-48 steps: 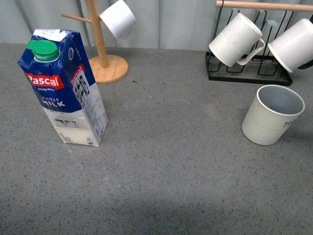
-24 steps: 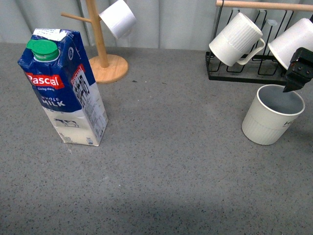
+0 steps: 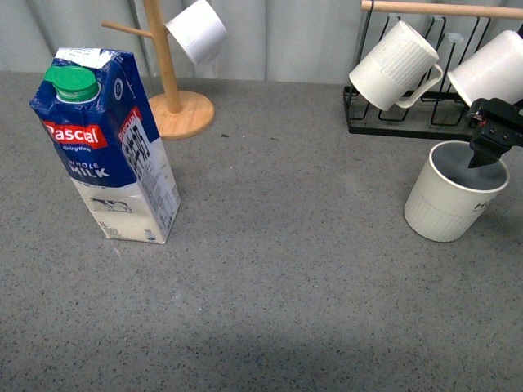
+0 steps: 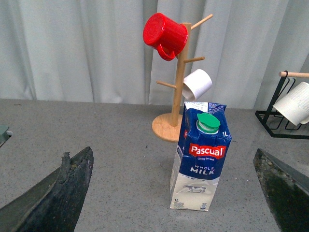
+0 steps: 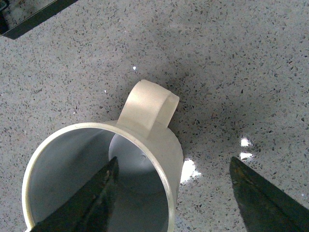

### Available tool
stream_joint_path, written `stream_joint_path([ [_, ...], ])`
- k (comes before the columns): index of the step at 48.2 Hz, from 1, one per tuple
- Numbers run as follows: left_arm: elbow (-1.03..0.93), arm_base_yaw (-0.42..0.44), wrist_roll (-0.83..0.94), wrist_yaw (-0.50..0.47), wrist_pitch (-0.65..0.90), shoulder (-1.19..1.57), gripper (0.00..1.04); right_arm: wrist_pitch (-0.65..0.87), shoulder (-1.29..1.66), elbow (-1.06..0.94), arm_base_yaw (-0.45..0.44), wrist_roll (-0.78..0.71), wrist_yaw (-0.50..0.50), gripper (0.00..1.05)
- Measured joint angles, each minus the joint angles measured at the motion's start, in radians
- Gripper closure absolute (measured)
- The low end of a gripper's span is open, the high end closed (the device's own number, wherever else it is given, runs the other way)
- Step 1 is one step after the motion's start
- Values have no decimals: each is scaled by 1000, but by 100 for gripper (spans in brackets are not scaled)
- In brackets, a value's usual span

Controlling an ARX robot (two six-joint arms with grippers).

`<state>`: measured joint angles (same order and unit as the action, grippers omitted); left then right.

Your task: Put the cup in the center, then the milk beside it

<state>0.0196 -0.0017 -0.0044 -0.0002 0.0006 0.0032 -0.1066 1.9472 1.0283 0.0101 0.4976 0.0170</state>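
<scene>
Presently neither placement is done: the cup (image 3: 453, 200) stands at the right edge of the table (image 3: 286, 269), near the rack (image 3: 409, 126), with the milk (image 3: 110, 151) well apart at the left. The right pincer (image 3: 493, 145), higher up a moment ago, now straddles the cup's wall, spread wide; the left pincer (image 4: 169, 157) is likewise wide, holding nothing

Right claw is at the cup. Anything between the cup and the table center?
Nothing visible. The tabletop from the cup to the centre is bare; the milk stands well off to the left, and the mug rack sits behind the cup, off that path.
</scene>
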Motion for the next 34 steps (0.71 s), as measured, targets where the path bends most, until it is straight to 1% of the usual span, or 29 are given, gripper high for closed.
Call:
stream_joint_path([
  [4,0,0,0,0,0,0,6,0,0,1,4,0,-3,52],
  [6,0,0,0,0,0,0,6,0,0,2,5,0,-4,57],
  [7,0,0,0,0,0,0,6,0,0,3,6,0,-4,63],
  [14,0,0,0,0,0,0,6,-3,1,4,6,0,-3,91],
  [19,0,0,0,0,0,0,6,-5,1,4,7,-2,-1,104],
  [28,0,0,0,0,0,0,6,-4,0,5,12,-9,-2,103],
  [34,0,0,0,0,0,0,6,-6,-18,5,33,-15,-30,103],
])
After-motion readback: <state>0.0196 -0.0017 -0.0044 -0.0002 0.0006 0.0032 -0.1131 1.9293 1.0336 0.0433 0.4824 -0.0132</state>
